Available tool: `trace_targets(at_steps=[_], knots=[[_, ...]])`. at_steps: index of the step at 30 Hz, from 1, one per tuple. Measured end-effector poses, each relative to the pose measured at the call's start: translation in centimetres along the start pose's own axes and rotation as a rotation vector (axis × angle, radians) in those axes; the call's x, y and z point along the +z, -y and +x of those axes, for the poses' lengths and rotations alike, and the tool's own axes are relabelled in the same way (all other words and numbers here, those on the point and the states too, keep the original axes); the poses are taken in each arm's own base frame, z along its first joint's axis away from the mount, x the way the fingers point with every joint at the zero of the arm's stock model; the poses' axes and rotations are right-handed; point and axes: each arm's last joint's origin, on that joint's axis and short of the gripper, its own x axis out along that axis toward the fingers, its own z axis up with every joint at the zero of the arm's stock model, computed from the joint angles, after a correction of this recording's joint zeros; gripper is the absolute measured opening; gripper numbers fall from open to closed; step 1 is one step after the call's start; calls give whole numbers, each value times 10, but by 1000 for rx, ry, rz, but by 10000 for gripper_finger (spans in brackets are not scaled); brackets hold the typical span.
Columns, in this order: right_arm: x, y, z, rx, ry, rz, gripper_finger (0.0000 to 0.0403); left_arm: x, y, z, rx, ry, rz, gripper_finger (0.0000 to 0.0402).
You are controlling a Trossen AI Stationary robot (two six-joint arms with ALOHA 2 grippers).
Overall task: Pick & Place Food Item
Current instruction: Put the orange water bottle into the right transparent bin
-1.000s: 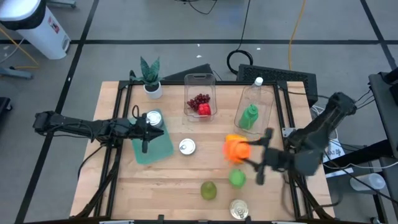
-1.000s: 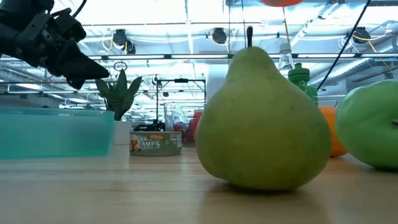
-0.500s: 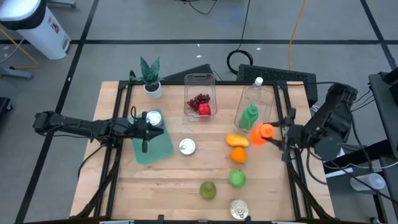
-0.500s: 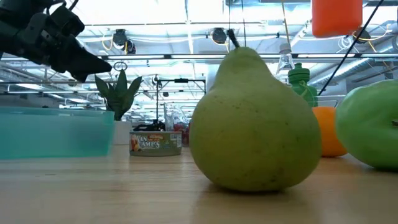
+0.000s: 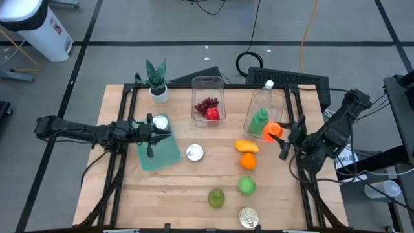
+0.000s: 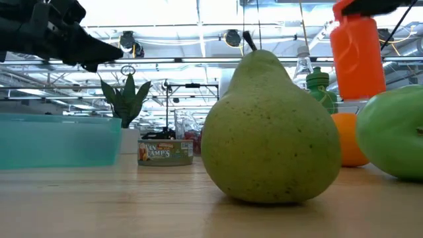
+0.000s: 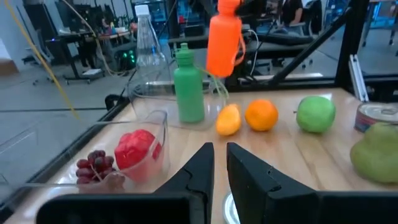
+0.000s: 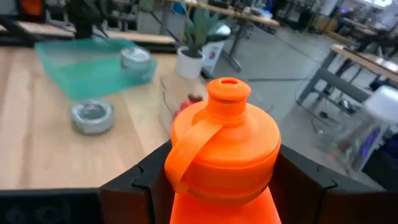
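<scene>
Orange plastic bottle (image 8: 224,143), smooth, in right end effector (image 8: 217,180).

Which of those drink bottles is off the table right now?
The orange bottle, held up in the right gripper. The green bottle and the clear bottle stand in the clear tray.

From table height the pear (image 6: 268,125) blocks the middle of your view: the orange (image 6: 350,139) only peeks out behind it, the green apple (image 6: 391,135) runs off the frame's edge, and the orange bottle (image 6: 357,53) loses its cap at the top.
</scene>
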Motion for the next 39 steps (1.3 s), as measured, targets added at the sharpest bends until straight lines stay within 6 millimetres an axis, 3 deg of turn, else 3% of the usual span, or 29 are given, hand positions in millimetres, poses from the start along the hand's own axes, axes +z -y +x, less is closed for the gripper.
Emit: trace_targets(at_steps=[5,12,39], knots=[[-19,7,4,-59,22,5,198,0,0,0,-1,-3,-45,51],[-26,16,4,-100,63,-24,198,-1,0,0,-1,-11,-69,51],[-4,14,0,-68,143,-92,199,-2,0,0,-3,-18,-52,51]])
